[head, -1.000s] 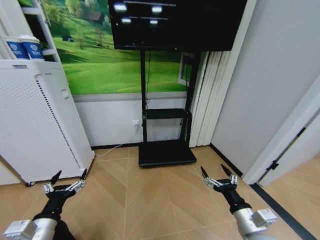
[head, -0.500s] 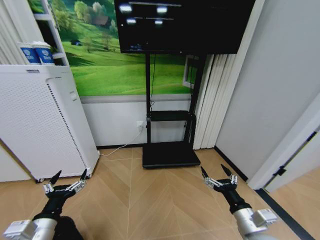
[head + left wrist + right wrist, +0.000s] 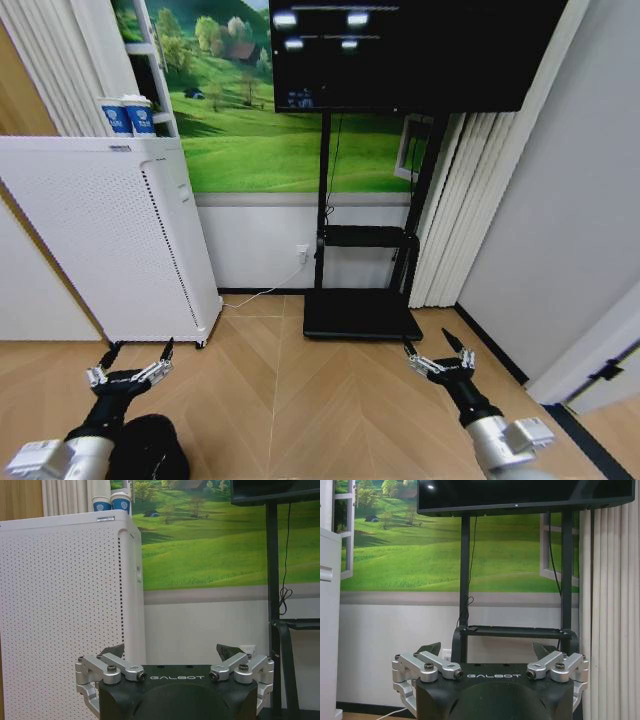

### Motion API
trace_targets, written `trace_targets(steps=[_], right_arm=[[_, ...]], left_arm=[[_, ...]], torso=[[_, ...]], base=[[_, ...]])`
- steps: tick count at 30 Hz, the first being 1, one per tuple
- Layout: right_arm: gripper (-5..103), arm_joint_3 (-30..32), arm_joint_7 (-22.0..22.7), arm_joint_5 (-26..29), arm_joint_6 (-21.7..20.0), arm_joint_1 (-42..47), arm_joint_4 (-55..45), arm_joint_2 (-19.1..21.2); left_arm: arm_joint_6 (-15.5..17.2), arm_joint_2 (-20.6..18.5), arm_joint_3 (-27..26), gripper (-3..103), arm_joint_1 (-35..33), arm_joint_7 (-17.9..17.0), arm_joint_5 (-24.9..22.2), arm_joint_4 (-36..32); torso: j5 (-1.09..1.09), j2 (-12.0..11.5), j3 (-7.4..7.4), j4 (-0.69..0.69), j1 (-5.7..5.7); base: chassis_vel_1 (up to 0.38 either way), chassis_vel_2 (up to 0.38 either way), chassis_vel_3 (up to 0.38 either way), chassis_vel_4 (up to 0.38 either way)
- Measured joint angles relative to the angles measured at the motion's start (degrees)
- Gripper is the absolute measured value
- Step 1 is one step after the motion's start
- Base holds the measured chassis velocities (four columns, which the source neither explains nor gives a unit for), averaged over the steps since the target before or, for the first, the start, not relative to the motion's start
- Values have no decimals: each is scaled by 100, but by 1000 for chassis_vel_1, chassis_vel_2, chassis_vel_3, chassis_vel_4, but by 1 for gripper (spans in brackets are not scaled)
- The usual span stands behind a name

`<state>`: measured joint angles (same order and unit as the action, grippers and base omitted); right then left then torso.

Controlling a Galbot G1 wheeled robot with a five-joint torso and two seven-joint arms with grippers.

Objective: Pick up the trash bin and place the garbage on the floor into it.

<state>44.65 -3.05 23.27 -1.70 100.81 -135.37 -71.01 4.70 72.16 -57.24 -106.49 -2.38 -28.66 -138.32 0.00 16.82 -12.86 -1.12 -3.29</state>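
The trash bin (image 3: 152, 448), black and round, shows at the bottom left of the head view, on the wood floor just beside my left forearm. My left gripper (image 3: 140, 351) hovers open above and in front of it, apart from it, with nothing between its fingers. My right gripper (image 3: 428, 346) is also held open and empty over the floor at the lower right. The left wrist view shows the left gripper (image 3: 171, 652) facing the white cabinet. In the right wrist view the right gripper (image 3: 486, 650) faces the TV stand. The garbage is out of view.
A tall white perforated cabinet (image 3: 110, 240) stands at the left with two blue-and-white paper cups (image 3: 130, 115) on top. A black TV stand (image 3: 362, 315) with a wide base sits against the wall ahead. White curtains (image 3: 450, 220) and a grey wall close the right side.
The whole picture has shifted to the right, so the camera has turned left. The black bin has come into view at the bottom left. Both grippers keep their pose.
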Motion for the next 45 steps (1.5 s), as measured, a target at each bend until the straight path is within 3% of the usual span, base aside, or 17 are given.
trace_targets(steps=[45], right_arm=[[100,0,0,0,0,0,0,0]], left_arm=[[0,0,0,100,0,0,-1,0]], torso=[[0,1002,-641,-2,-360]], base=[[0,0,0,0]])
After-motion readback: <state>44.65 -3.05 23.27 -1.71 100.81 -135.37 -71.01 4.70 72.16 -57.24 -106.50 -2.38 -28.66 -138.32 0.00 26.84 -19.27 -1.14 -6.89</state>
